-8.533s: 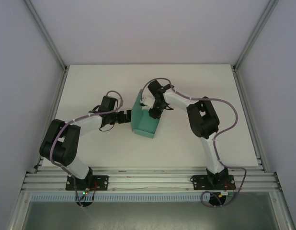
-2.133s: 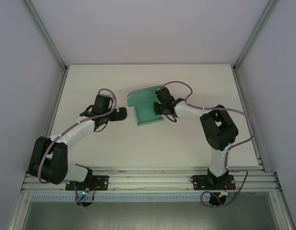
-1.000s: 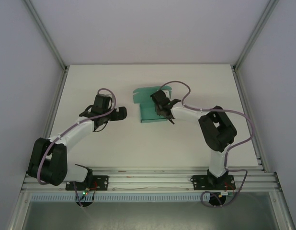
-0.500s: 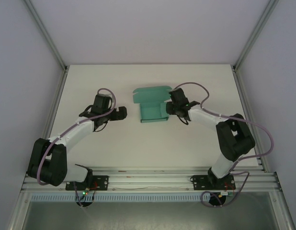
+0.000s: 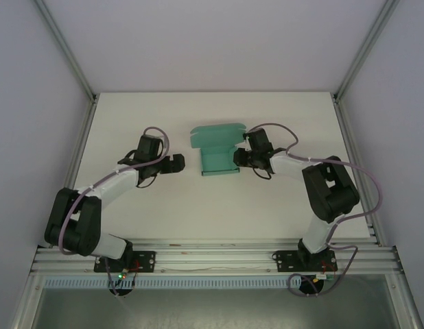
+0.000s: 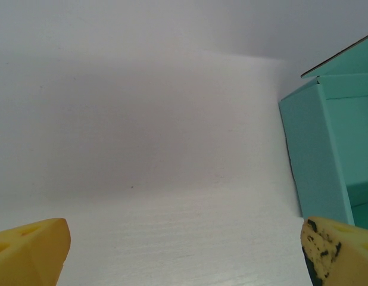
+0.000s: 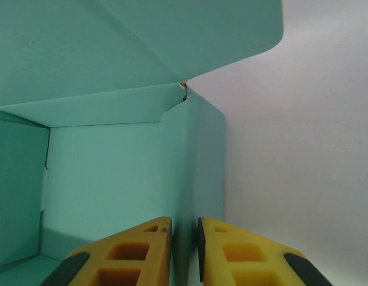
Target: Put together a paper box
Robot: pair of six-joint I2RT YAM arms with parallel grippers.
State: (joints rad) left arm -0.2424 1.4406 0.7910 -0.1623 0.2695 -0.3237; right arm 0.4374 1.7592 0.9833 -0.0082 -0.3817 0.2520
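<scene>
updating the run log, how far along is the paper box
Done: the paper box stands as a shallow tray, walls up. In hand: the right gripper pinches its right wall; the left gripper hangs open, apart on the left. Left: the lid flap lies open at the far side, not yet closed.

place: robot lab cell | cues: white table [image 5: 267, 212], aluminium frame rails [image 5: 212, 252] (plain grey walls [image 5: 212, 41])

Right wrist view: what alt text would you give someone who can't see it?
The right tool pinches one side wall of an open teal box between yellow fingers, the lid raised above. White table lies to the right.
</scene>
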